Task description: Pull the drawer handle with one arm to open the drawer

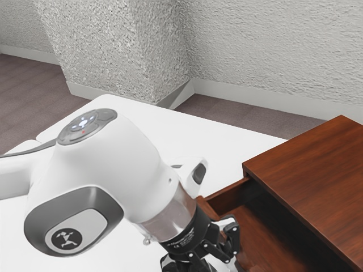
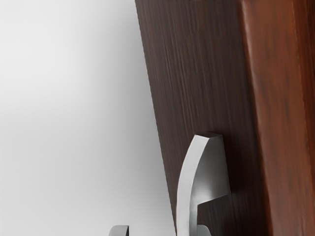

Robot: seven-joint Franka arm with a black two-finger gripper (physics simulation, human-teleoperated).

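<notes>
Dark red-brown wood made up the drawer (image 1: 228, 195), which sat at the lower right of the exterior view's frame, drawn part of the way out from under the cabinet (image 1: 317, 181), with its side wall and shadowed inside on show. You would have judged it stiff and fairly heavy, a box that slides on its runners and does not flex, so a straight, level pull was what it called for; a pull at a slant would likely have made it bind.

The place to take hold was the handle (image 2: 202, 182), a curved bar of brushed grey metal standing off the drawer front (image 2: 197, 73). It looked hard and smooth, probably slippery, so you would have wanted the grip across its middle span, in the gap between bar and wood, and not at its foot.

The gripper (image 1: 198, 255) hung at the bottom centre of the exterior frame, just beside the drawer's near end and low over the white table (image 1: 227, 141). You could tell from the wrist view that it was open.

As for writing, a small white label (image 1: 182, 242) ran along the black collar of the arm (image 1: 108, 175), too fine to read. A white emblem (image 1: 65, 238) marked the grey joint cap at lower left; it carried no letters you could make out.
</notes>
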